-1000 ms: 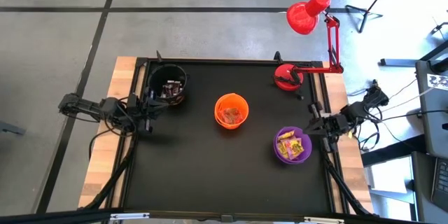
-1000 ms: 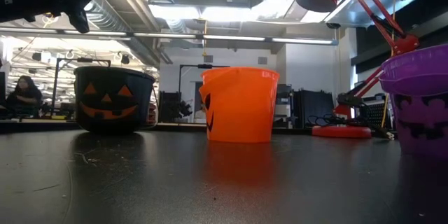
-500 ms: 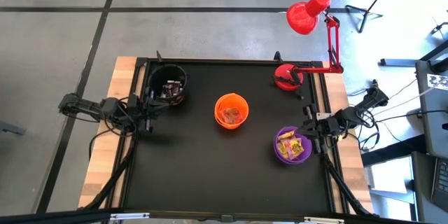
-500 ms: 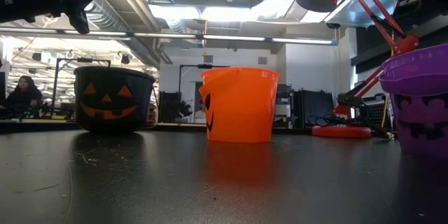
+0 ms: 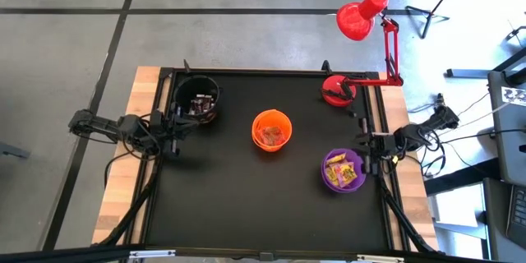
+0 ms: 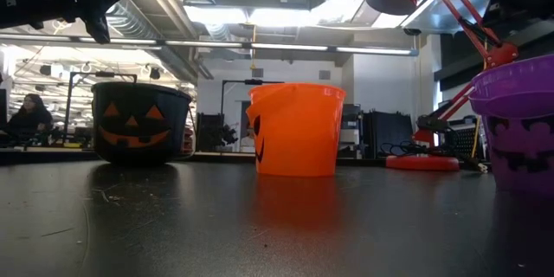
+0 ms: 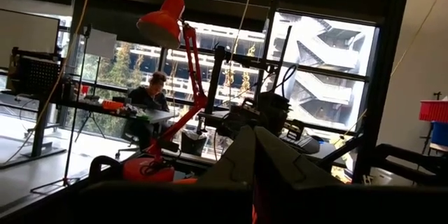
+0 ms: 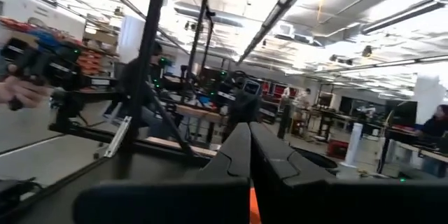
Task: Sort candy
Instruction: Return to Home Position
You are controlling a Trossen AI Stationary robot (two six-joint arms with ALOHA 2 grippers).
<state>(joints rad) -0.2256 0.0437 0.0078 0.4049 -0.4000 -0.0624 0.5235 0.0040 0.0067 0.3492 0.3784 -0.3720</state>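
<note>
The left arm is waiting and the right arm is moving at the tabletop (image 5: 246, 205) edges; candy (image 5: 343, 169) is sitting in cups.
High view is showing candy inside the purple cup (image 5: 343, 191), orange cup (image 5: 271, 113) and black cup (image 5: 216, 92); low view is giving only cup walls, contents hidden. The left gripper (image 5: 174, 127) is hovering just beside the black cup, the right gripper (image 5: 366, 149) just beside the purple cup. Wrist views are showing left fingers (image 7: 234, 161) and right fingers (image 8: 236, 155) pressed together, holding nothing.
</note>
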